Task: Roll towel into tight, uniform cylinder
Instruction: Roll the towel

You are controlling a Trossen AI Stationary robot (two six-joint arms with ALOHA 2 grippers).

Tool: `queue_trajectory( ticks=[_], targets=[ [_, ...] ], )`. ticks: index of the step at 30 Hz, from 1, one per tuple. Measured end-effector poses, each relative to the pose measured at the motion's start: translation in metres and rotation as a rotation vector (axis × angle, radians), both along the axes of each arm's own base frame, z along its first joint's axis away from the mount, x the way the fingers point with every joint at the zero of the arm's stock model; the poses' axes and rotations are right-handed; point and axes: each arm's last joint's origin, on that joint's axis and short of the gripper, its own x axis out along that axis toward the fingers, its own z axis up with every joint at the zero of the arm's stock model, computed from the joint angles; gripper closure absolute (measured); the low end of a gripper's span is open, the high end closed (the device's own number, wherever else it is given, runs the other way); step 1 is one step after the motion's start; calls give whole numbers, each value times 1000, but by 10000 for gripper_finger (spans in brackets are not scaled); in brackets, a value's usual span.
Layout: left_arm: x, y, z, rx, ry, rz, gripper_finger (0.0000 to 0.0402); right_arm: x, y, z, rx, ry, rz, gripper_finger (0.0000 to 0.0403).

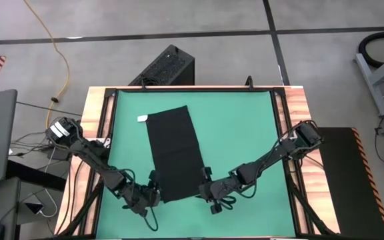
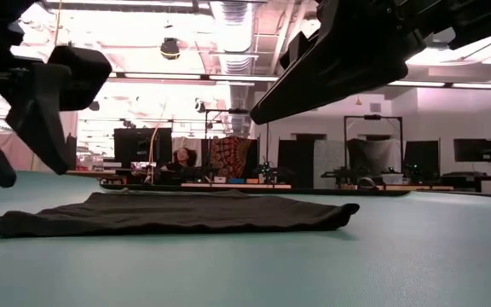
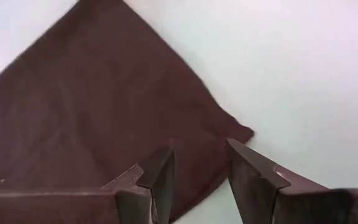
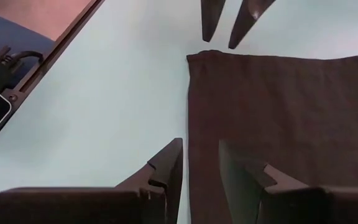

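Black cloth, the towel (image 1: 174,153), was laid flat and unrolled on the green mat (image 1: 245,133), as a long strip running from near the far edge of the mat toward its near edge. A small white tag (image 1: 142,119) was seen at the far left corner of the strip. From table height the towel (image 2: 177,213) was seen lying low, with only slight folds along its edges.

Both near corners were attended by the arms. The left gripper (image 1: 154,189) was held just beside the near left corner, and through its wrist camera the two fingers (image 3: 157,180) were seen apart, with nothing between them, poised over the corner of the towel (image 3: 92,124). The right gripper (image 1: 207,184) was placed at the near right corner; its fingers (image 4: 166,168) were likewise seen parted with a gap, one over the mat and one over the edge of the cloth (image 4: 272,112), and no cloth was pinched.

Around the mat a wooden table (image 1: 300,107) was visible, and a black ribbed box (image 1: 165,67) stood on the floor beyond the far edge. A yellow cable (image 1: 57,53) was trailed across the floor.
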Motion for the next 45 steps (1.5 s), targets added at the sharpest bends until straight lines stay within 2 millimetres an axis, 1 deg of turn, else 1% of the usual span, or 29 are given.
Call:
queue_trajectory(
  ticks=[10,22,33,36,39,44,45],
  targets=[
    [1,1,-1,14,25,-72,271,-1,0,-1,2,16,-6,276],
    [8,9,-1,17,40,-94,271,-1,0,-1,17,18,-17,276],
    [9,9,-1,24,31,-117,272,-1,-1,-1,17,18,-17,276],
    [11,7,2,14,-5,-133,272,-1,-1,-1,19,18,-18,276],
    [13,6,-4,15,1,-143,272,-1,-1,-1,29,20,-26,276],
    [18,1,-25,17,51,-170,272,-1,-1,-1,30,20,-26,276],
    [20,-1,-25,22,47,-173,272,0,-1,-1,31,19,-26,276]
  ],
)
